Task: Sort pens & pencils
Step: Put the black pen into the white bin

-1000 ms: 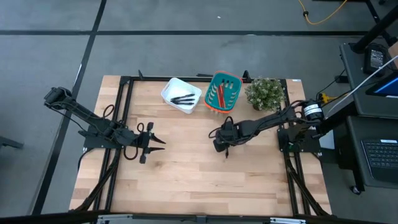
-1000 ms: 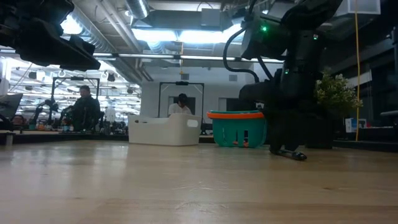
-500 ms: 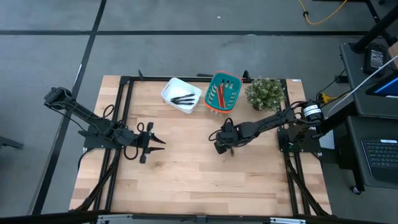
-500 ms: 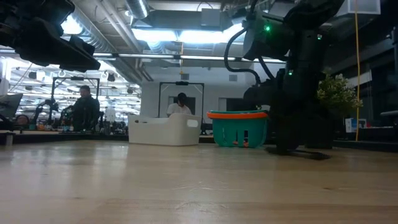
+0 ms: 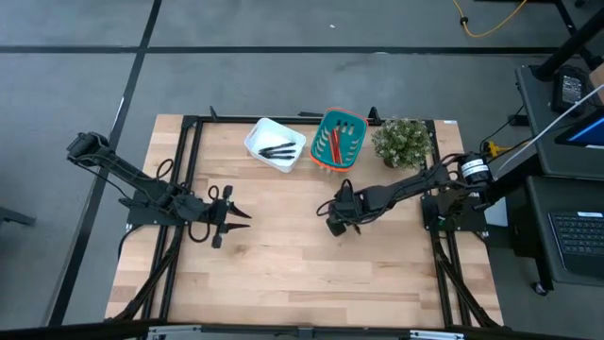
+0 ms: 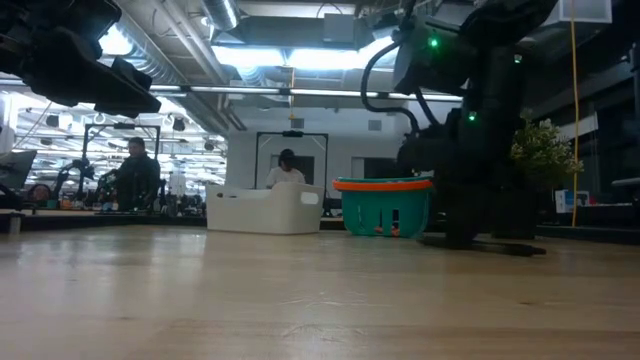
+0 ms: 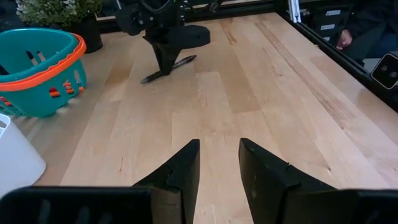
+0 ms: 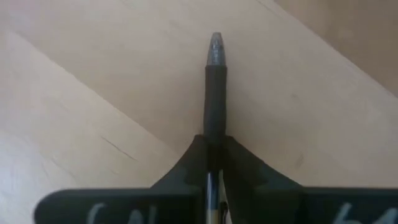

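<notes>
One black pen with a silvery tip lies on the wooden table, right of centre, and my right gripper is shut on it. The left wrist view shows the same pen lying slantwise under that gripper. More pens lie in the white bin at the back. Red and orange pencils lie in the teal basket beside it. My left gripper waits open over the table's left half, with nothing between its fingers. My right gripper pinches the pen's barrel between its two fingers, roughly at mid-length. The fingers come steeply from above and lie across the pen. The pen stays level, on or just above the table top; which of the two I cannot tell.
A potted plant stands at the back right, next to the basket. Black frame rails run along the table's left and right sides. Bare wood lies between the two grippers and toward the near edge. People sit in the room beyond.
My right gripper has rolled at the wrist while staying in place over the pen, and its fingers have drawn in around it. The pen has turned about on the table: in the low view it now lies lengthwise across the picture instead of showing one end.
</notes>
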Robot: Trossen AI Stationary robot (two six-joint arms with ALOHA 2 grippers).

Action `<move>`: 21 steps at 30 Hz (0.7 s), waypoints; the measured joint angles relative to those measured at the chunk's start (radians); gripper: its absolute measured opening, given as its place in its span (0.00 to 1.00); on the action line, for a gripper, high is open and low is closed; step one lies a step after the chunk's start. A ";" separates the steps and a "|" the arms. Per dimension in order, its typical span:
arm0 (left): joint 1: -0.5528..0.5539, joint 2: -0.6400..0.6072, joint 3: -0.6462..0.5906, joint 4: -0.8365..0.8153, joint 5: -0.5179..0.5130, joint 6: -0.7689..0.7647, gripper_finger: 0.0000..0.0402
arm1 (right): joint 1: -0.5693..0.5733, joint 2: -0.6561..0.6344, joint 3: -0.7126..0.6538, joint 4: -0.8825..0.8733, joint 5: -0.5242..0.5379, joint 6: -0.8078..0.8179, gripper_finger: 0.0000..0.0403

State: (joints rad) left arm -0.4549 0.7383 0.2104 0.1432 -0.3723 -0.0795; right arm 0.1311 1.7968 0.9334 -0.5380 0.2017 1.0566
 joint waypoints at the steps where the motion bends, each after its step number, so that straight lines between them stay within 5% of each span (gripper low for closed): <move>1: 0.000 0.000 0.000 0.000 0.000 0.000 0.26 | 0.000 -0.015 0.003 0.010 0.001 -0.018 0.07; 21: 0.000 0.000 0.000 -0.043 -0.010 -0.050 0.26 | 0.054 -0.057 0.008 0.457 0.087 -0.355 0.07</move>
State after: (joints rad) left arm -0.4549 0.7383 0.2100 0.1001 -0.3821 -0.1295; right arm 0.1848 1.7402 0.9412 -0.0809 0.2884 0.7013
